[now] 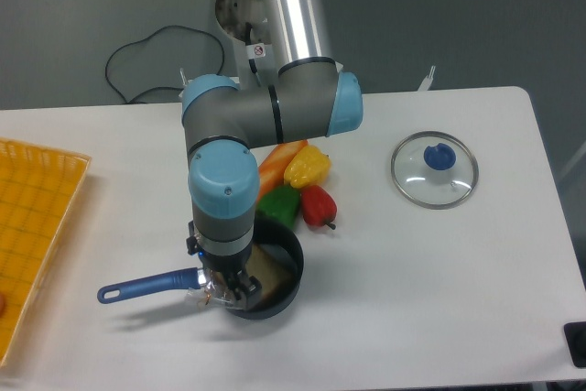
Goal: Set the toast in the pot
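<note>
The pot (291, 246), a small black saucepan with a long blue handle (146, 286) pointing left, sits near the table's front. The toast (272, 271), a brown slice in clear wrap, leans inside it, mostly hidden by my arm. My gripper (233, 293) points down over the pot's left rim and is shut on the toast's wrapped edge. A bit of clear wrap sticks out beside the fingers. The wrist covers most of the fingers.
Just behind the pot lie a green pepper (280, 205), a red pepper (318, 205), a yellow pepper (308, 166) and a long orange loaf (279, 160). A glass lid with a blue knob (435, 168) lies at the right. An orange tray (32, 226) fills the left edge.
</note>
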You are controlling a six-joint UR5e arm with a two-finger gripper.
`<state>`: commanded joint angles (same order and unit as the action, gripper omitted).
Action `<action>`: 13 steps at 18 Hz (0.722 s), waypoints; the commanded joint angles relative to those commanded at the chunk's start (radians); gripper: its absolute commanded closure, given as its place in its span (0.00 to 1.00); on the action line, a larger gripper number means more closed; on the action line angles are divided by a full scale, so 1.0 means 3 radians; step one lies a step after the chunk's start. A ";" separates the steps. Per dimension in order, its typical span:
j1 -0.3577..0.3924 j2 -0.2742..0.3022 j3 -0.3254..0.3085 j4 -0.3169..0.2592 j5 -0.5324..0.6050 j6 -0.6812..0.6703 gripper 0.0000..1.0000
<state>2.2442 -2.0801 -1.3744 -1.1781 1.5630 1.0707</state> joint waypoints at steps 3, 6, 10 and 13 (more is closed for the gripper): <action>0.0077 0.0066 -0.0031 -0.0005 0.0112 -0.0010 0.00; 0.0189 0.0174 -0.0158 0.0010 0.0138 -0.0020 0.00; 0.0409 0.0266 -0.0209 0.0041 0.0271 -0.0010 0.00; 0.0511 0.0337 -0.0225 0.0015 0.0236 0.0056 0.00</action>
<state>2.3976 -1.9789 -1.4420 -1.1735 1.6337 1.0875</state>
